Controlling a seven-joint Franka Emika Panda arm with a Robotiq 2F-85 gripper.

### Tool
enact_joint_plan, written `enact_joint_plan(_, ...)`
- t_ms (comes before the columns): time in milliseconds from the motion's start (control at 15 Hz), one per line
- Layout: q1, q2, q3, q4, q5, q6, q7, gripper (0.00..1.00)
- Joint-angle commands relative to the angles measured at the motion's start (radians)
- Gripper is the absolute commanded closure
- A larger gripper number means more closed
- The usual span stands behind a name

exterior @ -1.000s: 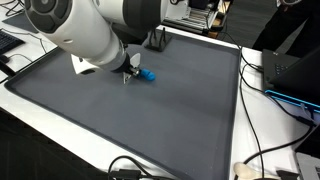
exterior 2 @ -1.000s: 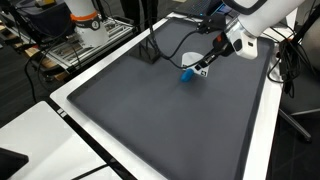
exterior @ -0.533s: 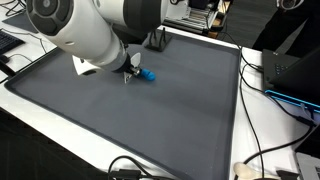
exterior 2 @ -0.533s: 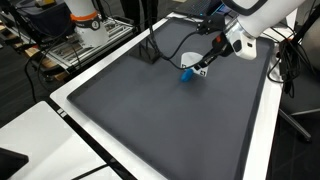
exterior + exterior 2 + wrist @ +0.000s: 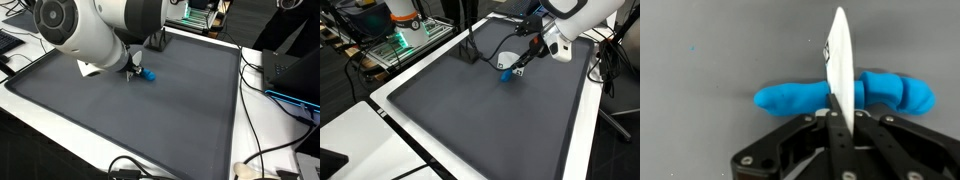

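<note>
pincer (image 5: 831,113): clamped on white blade (image 5: 837,55) | white blade: over blue lump (image 5: 887,92) | blue lump: on gray mat (image 5: 150,125)

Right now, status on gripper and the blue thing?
Gripper shut on thin white piece, edge-on. Blue object flat on grey mat, directly behind the piece; contact unclear. Black stand at mat's far edge, well apart.

White flat piece (image 5: 838,60) hides middle of blue object (image 5: 790,98); fingers (image 5: 800,135) cropped below.
</note>
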Motion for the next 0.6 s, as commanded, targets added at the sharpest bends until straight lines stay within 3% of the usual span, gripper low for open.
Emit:
enact_joint_plan(0, -0.011, 0.030, 0.010, -0.025, 0.020, -0.014, -0.009, 0.99)
enact_joint_plan(533, -0.022, 0.007, 0.018, -0.047, 0.034, -0.032, -0.025, 0.99)
